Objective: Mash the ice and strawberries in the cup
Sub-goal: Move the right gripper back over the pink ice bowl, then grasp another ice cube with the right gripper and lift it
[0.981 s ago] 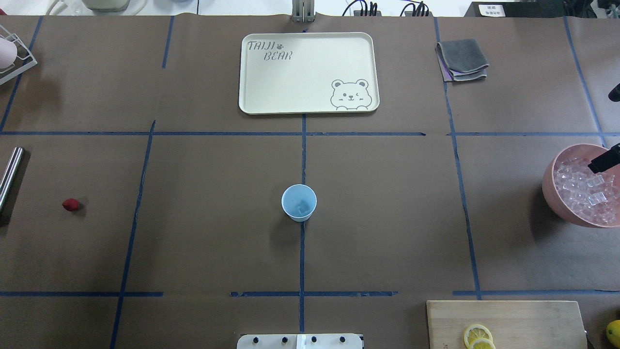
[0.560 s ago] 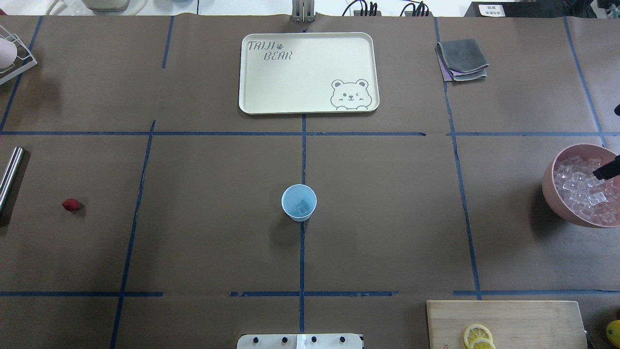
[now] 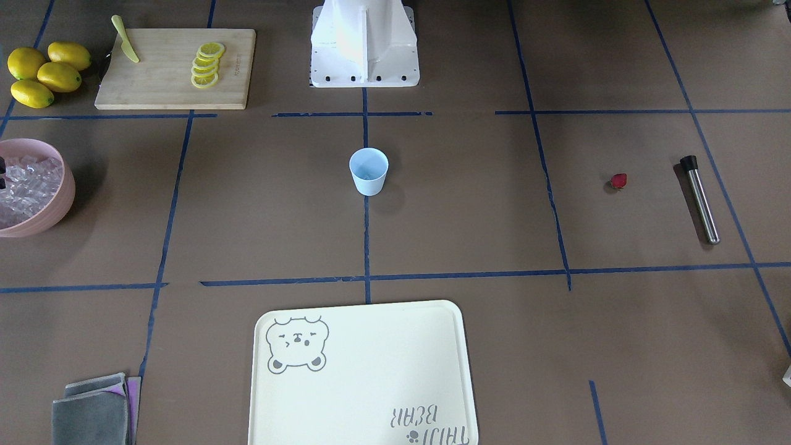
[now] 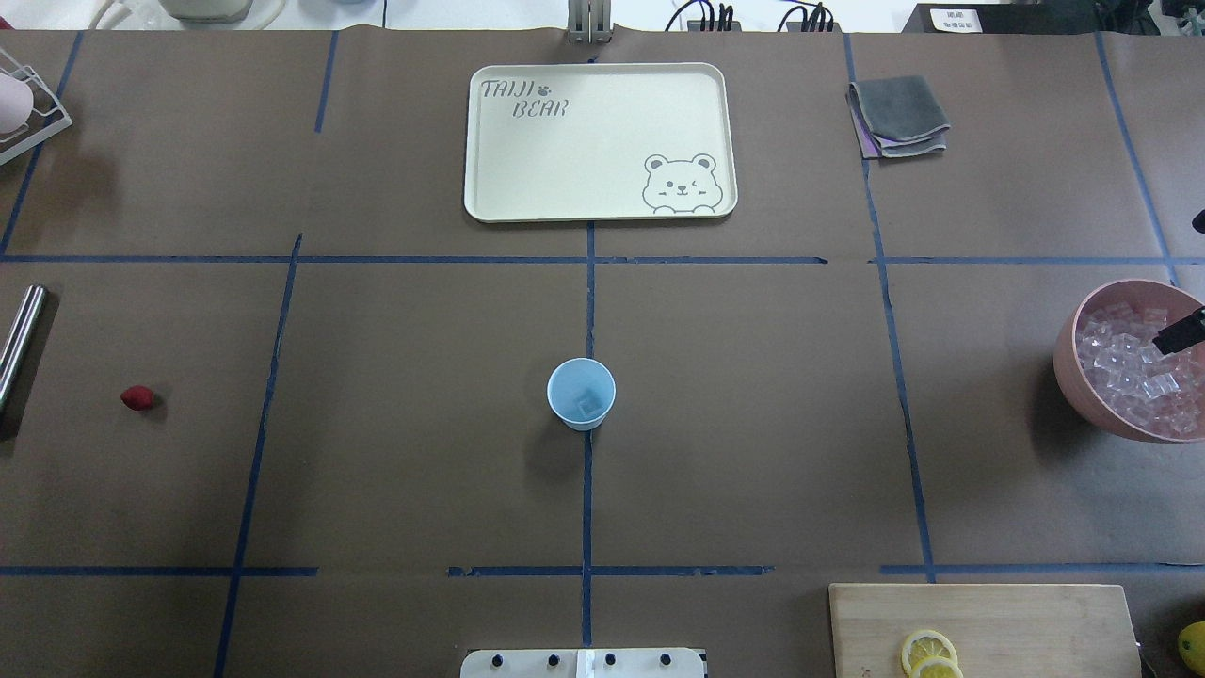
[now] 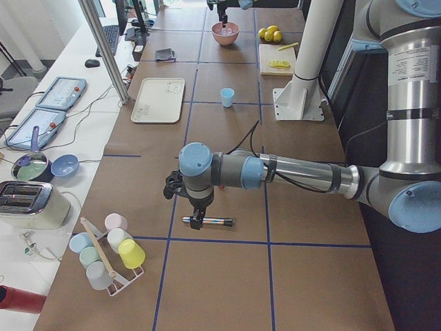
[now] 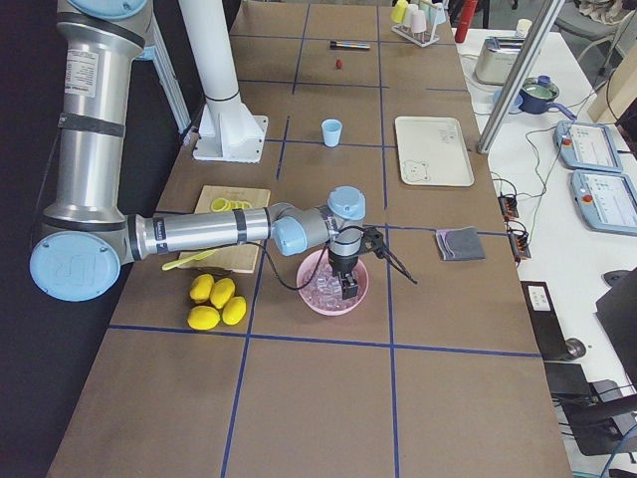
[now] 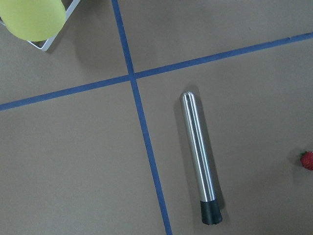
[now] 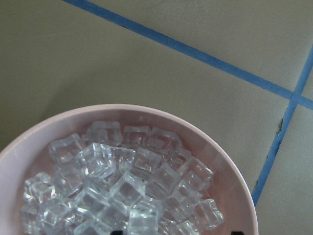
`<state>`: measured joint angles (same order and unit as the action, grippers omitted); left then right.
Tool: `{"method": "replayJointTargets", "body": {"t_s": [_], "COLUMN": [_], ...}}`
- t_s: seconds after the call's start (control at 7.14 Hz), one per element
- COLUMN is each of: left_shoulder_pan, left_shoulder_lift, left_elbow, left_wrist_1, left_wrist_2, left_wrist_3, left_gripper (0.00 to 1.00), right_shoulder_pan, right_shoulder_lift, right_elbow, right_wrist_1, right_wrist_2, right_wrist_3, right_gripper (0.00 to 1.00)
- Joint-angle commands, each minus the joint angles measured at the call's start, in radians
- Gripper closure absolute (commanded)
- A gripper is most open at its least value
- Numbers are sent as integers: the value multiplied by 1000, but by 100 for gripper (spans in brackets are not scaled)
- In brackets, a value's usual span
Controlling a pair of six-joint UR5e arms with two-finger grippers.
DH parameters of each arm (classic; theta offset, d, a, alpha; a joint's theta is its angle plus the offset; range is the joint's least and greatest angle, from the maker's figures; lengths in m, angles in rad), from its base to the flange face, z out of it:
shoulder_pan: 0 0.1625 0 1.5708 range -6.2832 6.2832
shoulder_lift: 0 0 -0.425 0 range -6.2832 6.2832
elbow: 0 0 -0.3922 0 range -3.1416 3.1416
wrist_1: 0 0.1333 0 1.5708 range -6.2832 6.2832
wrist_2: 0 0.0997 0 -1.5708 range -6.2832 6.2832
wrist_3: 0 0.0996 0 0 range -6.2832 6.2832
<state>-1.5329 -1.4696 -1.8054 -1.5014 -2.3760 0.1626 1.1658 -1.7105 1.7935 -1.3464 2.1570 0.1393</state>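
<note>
The pale blue cup (image 4: 581, 394) stands at the table's middle with one ice cube (image 4: 590, 405) in it; it also shows in the front view (image 3: 369, 171). The strawberry (image 4: 137, 397) lies on the table far left, and at the left wrist view's right edge (image 7: 307, 160). More ice cubes (image 8: 122, 186) fill the pink bowl (image 4: 1068, 377). My right gripper (image 6: 346, 287) hangs over the bowl, one black finger (image 4: 1181, 330) above the ice, tips apart and empty. My left gripper (image 5: 196, 217) hovers over a steel muddler (image 7: 198, 156); I cannot tell whether it is open or shut.
A cream bear tray (image 4: 600, 141) lies beyond the cup. Folded grey cloths (image 4: 899, 115) sit far right. A cutting board (image 3: 176, 68) holds lemon slices and a knife, with whole lemons (image 3: 43, 71) beside it. A rack of coloured cups (image 5: 110, 252) stands at the left end.
The right gripper's black finger has moved slightly toward the right edge and lower over the ice in the bowl. The cup and the strawberry have not moved.
</note>
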Motion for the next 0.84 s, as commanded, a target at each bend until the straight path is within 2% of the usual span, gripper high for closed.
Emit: {"method": "replayJointTargets", "body": {"t_s": [0.0,0.56,0.7], "left_shoulder_pan": [1,1,1], "left_shoulder_lift": [0,0,0], "left_elbow": [0,0,1], "left_wrist_1": [1,3,3], "left_wrist_2": [0,0,0], "left_wrist_3": [0,0,0], "left_gripper": [0,0,0], "right_shoulder_pan": [-15,-57,-64], "right_shoulder_lift": [5,5,5], "right_elbow": [0,3,3], "right_wrist_1": [1,4,4], "right_wrist_2": [0,-3,-3], "right_wrist_3": [13,2,2], "right_gripper": [24,27,30]}}
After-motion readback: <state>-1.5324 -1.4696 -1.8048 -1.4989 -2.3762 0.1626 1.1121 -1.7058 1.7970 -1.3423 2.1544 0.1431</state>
